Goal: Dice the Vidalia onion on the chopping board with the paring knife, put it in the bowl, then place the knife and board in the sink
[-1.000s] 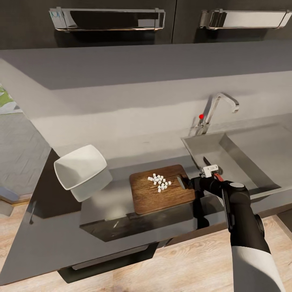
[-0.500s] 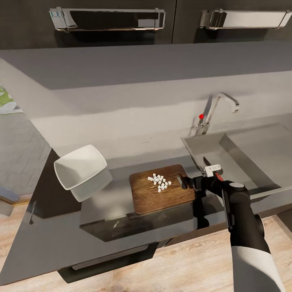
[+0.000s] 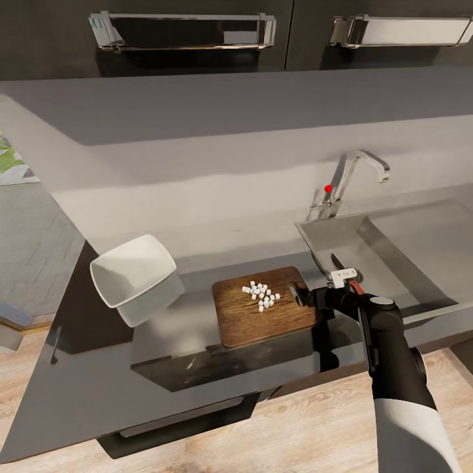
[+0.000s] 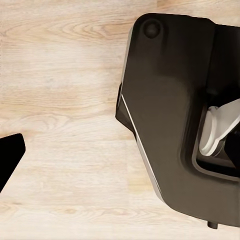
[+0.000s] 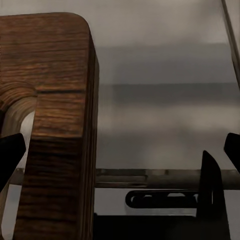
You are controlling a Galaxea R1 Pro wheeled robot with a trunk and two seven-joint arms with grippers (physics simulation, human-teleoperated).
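Observation:
The chopping board (image 3: 253, 322) lies on the countertop (image 3: 85, 387) left of the sink (image 3: 387, 246). Diced Vidalia onion (image 3: 261, 296) sits in a small heap of white cubes on the board's far part. My right gripper (image 3: 297, 295) is at the board's right edge, open. In the right wrist view the board's slotted end (image 5: 60, 125) stands close by one fingertip (image 5: 10, 155), inside the gripper's (image 5: 120, 152) wide gap. The paring knife (image 3: 336, 261) lies in the sink by its left wall, its reddish handle partly behind my wrist. The white bowl (image 3: 131, 270) stands tilted to the board's left.
A curved tap (image 3: 358, 167) with a red knob (image 3: 328, 188) rises behind the sink. Dark wall cabinets (image 3: 184, 33) hang above. The left wrist view looks down on wooden floor (image 4: 65, 100) and my dark base (image 4: 170, 125), with one left fingertip (image 4: 10, 155) at the frame's edge.
The head camera has shifted a little. My right gripper has turned slightly at the board's right edge; board, onion pieces, bowl and knife stay put.

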